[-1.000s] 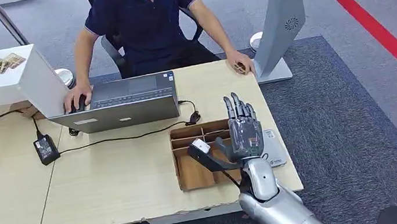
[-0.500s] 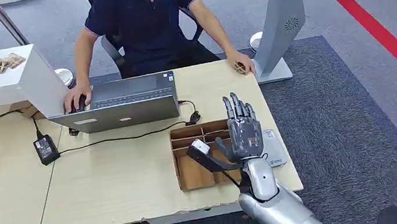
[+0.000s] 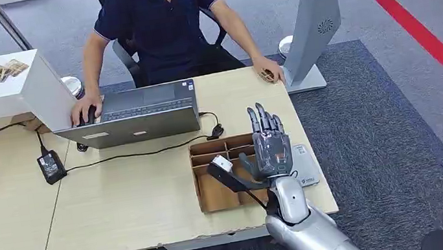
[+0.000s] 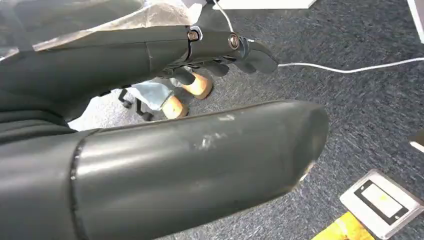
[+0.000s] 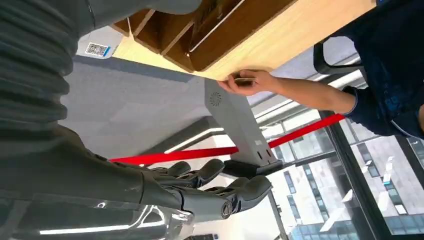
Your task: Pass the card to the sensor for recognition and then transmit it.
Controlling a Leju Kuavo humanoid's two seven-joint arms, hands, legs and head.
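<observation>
My right hand stands upright over the right part of a cardboard organizer, fingers straight and spread, holding nothing. Its fingers show bare in the right wrist view too. Just to its right a flat grey sensor pad with a code sticker lies on the desk. At the far right corner of the desk a person's hand rests on what looks like a small card. My left hand hangs over the carpet with nothing in it.
A person sits behind the desk at a laptop. A grey kiosk stand rises beside the desk's far right corner. A power brick and cables lie at the left, and a white box stands at the far left.
</observation>
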